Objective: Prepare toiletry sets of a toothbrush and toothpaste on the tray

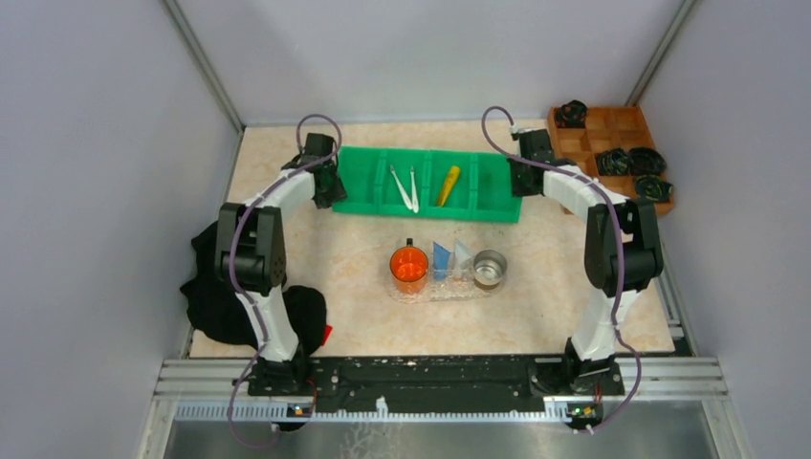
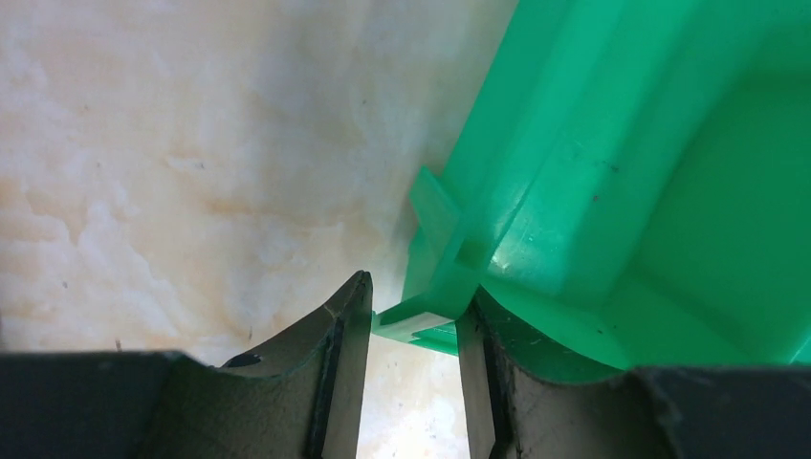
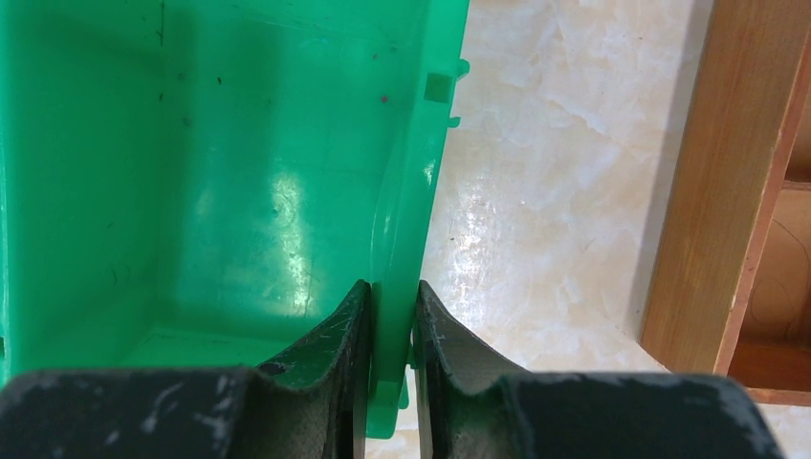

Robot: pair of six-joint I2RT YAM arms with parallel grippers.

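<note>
Two white toothbrushes (image 1: 404, 187) and a yellow toothpaste (image 1: 448, 185) lie in the green bin (image 1: 488, 201). The clear tray (image 1: 432, 294) in front holds a blue toothpaste (image 1: 441, 258) and a white toothpaste (image 1: 462, 256) between an orange cup (image 1: 409, 267) and a metal cup (image 1: 490, 270). My left gripper (image 1: 330, 186) is at the bin's left end. In the left wrist view the left gripper (image 2: 416, 306) has a corner rib of the green bin (image 2: 612, 191) filling the gap between its jaws. My right gripper (image 1: 521, 178) (image 3: 392, 296) is shut on the right end wall of the green bin (image 3: 239, 172).
A brown wooden box (image 1: 612, 153) (image 3: 727, 191) with black coiled items in its compartments stands at the back right, close to the bin's right end. A black cloth (image 1: 215, 287) lies by the left arm's base. Grey walls enclose the table on three sides.
</note>
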